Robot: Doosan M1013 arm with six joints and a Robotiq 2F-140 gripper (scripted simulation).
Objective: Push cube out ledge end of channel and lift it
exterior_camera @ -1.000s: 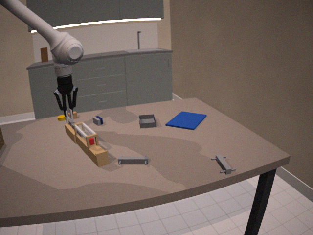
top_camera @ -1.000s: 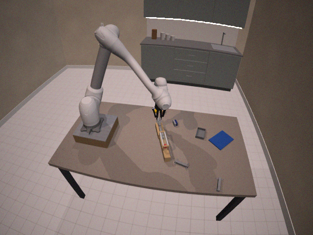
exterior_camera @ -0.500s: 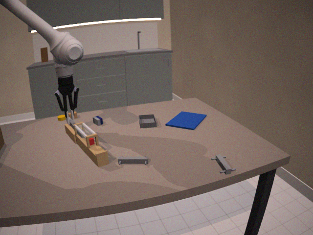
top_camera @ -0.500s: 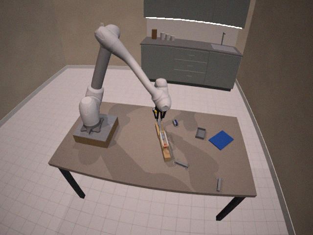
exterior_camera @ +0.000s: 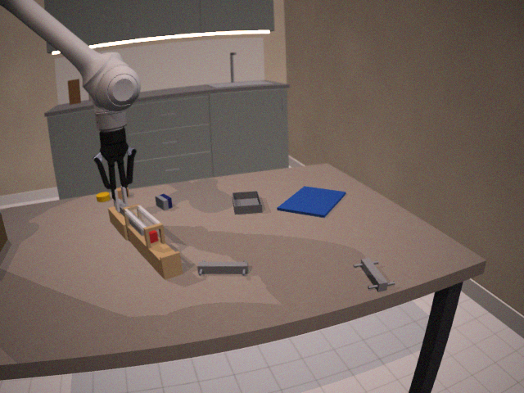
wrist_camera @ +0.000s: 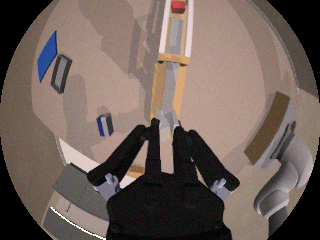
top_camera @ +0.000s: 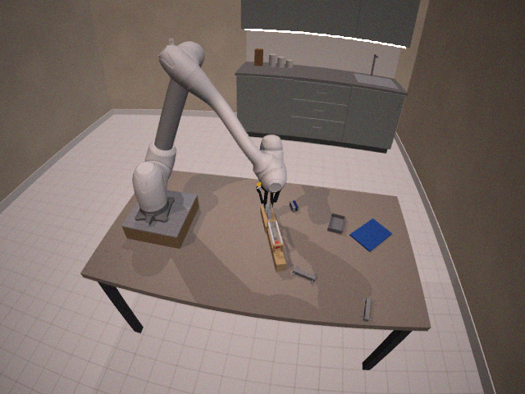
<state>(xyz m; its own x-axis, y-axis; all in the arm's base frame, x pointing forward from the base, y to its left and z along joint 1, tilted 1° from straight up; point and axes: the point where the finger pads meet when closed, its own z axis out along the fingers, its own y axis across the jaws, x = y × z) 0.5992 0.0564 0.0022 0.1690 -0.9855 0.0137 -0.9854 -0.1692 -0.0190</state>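
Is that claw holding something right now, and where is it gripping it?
Yes. The gripper is shut on a grey rod, gripping its near end; the rest runs down the channel toward the red cube.

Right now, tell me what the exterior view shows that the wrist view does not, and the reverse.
Only the exterior view shows the yellow disc behind the gripper, the second grey bar near the table edge, and the table leg.

Only the wrist view looks straight down the channel, with the grey rod running from the closed fingers toward the cube.

Both show the channel, the red cube inside it, the blue mat, the grey tray and the small blue block.
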